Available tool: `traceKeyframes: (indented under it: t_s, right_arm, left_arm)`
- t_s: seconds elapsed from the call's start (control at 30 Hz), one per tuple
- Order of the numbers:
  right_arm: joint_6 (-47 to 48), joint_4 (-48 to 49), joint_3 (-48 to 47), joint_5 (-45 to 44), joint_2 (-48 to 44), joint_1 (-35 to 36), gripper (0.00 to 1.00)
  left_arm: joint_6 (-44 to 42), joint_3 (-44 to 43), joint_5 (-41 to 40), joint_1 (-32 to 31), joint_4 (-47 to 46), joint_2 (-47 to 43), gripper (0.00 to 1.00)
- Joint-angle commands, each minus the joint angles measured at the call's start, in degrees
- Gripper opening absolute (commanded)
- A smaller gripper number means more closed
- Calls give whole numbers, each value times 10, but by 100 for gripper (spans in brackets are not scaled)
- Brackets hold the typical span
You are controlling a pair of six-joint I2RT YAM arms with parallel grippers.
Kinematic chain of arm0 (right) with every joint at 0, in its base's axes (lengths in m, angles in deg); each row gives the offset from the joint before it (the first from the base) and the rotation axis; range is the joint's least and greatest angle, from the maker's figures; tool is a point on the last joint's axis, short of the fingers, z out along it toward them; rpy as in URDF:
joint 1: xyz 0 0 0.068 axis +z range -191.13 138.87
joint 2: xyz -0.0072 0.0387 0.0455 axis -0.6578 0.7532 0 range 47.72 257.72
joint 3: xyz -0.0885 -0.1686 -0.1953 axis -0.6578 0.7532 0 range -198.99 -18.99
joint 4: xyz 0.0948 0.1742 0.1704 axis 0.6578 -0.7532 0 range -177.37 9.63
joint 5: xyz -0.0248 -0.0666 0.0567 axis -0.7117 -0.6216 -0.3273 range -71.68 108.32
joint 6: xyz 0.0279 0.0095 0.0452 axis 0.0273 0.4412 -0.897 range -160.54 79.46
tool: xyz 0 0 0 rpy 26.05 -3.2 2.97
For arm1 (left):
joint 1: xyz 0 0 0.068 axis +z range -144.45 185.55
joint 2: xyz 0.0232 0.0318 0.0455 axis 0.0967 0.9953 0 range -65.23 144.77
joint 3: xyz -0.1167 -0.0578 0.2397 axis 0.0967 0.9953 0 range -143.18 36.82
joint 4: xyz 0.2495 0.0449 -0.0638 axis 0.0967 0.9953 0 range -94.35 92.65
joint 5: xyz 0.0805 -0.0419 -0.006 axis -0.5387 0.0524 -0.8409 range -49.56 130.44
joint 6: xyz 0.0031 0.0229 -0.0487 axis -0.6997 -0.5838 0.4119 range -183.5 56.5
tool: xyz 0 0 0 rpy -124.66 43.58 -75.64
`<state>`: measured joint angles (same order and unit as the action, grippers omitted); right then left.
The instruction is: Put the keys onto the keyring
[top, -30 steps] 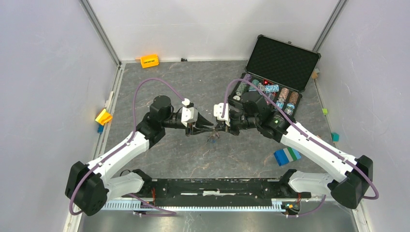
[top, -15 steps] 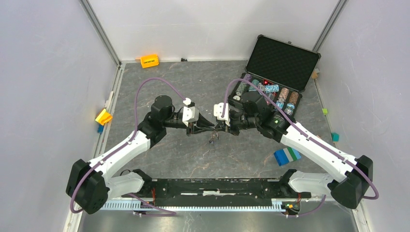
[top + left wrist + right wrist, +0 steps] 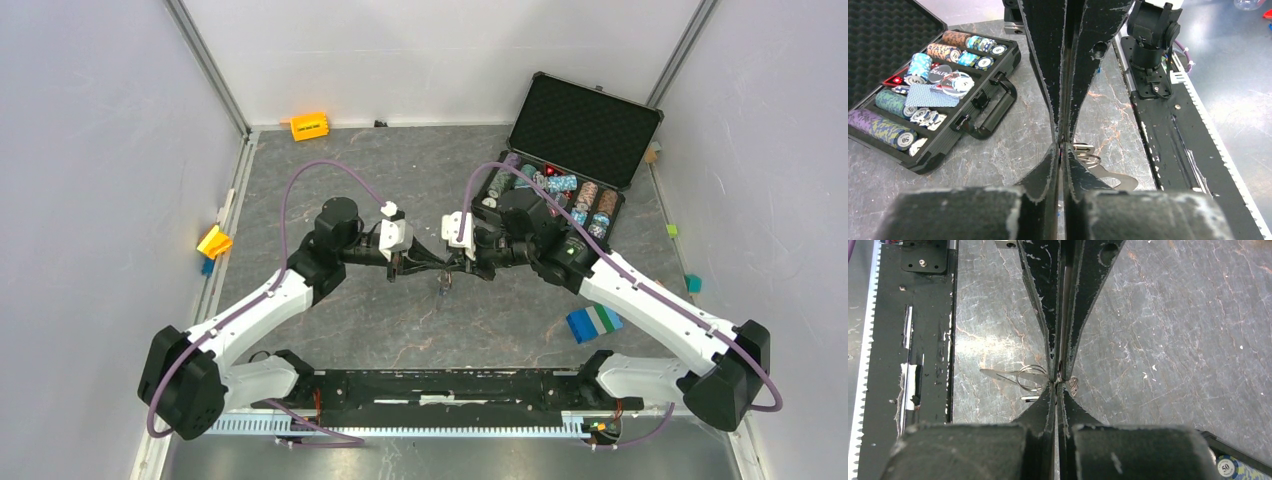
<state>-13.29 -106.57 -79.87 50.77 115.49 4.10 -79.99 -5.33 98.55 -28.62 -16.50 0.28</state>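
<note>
Where the arms meet: middle of the table (image 3: 380,180), tip to tip, well apart from the walls (image 3: 100,200).
Open room: bare table to the left, on the far side, and on the near side down to the base plate (image 3: 450,385).
Tight spot: open poker case (image 3: 585,125) far right, its near-left edge just beside the right arm's wrist.
Strays: blue-green-white block (image 3: 593,322) near right beside the right forearm, orange block (image 3: 309,126) at the far wall, yellow block (image 3: 214,241) at the left edge. All are well apart from the tips.
Left gripper (image 3: 437,262): jaws down to a sliver, tips pinched at the keyring.
Right gripper (image 3: 452,263): same, only a hairline gap, tips on the same spot from the other side.
Keyring (image 3: 1032,377): thin wire loops at the meeting point, sticking out to the near side of the tips. It clears the table.
Key (image 3: 1115,181): flat grey piece with a bumpy edge, touching the keyring on its near side. Whether it is threaded on, cannot tell.
</note>
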Motion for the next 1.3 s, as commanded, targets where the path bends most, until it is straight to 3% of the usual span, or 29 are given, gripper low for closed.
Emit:
traceKeyframes:
  t_s: [0.0, 0.23, 0.53, 0.67, 1.03, 1.27]
  right_arm:
    - [-5, 34, -2, 17, 3, 3, 0]
    - [-10, 41, 1, 7, -3, 3, 0]
    - [1, 25, 11, 2, -24, -2, 42]
    - [1, 22, 22, 30, -45, -17, 50]
    - [-26, 30, 27, 154, -15, -50, 42]
    - [-24, 31, 34, 166, -2, -56, 26]
  left_arm:
    - [12, 2, -3, -4, -23, 4, 4]
    - [6, 18, 1, -4, -24, -11, 2]
    - [41, 33, 34, 4, -60, -38, 2]
    - [65, 42, 43, 8, -87, -46, 2]
    - [100, 51, 54, 9, -138, -38, 2]
    - [95, 56, 59, 8, -139, -45, 2]
